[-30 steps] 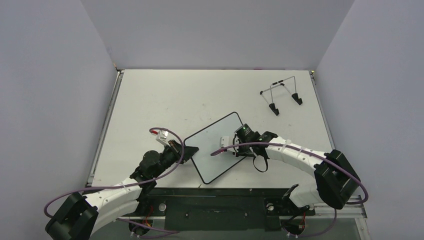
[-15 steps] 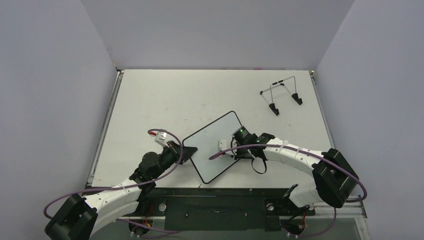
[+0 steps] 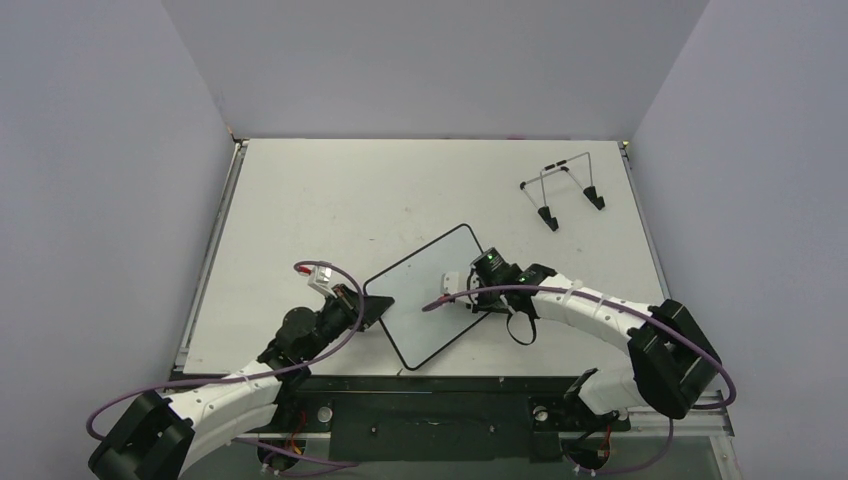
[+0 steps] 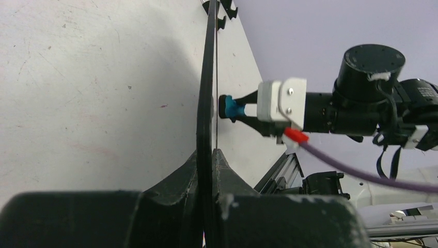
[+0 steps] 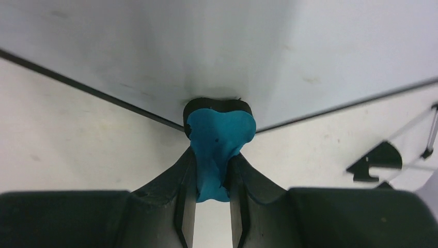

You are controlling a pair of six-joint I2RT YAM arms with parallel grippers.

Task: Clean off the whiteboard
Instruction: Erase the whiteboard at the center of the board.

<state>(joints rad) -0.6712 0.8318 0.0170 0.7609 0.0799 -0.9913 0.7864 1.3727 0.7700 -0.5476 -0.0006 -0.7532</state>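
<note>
The whiteboard (image 3: 425,292) lies tilted near the table's front middle, white with a thin black rim. My left gripper (image 3: 378,305) is shut on its left edge; the left wrist view shows the board edge-on (image 4: 207,93) between the jaws. My right gripper (image 3: 462,291) is shut on the blue eraser (image 5: 217,139), whose black pad presses on the board's surface (image 5: 155,46). The eraser also shows in the left wrist view (image 4: 233,108) touching the board. No writing shows on the board.
The wire stand (image 3: 562,188) with black feet sits at the table's back right; one foot shows in the right wrist view (image 5: 376,163). Walls enclose the table on three sides. A metal rail (image 3: 208,270) runs along the left edge.
My right gripper with the eraser slid left across the board, then back right to about where it began. The left gripper kept its hold on the board's edge.
</note>
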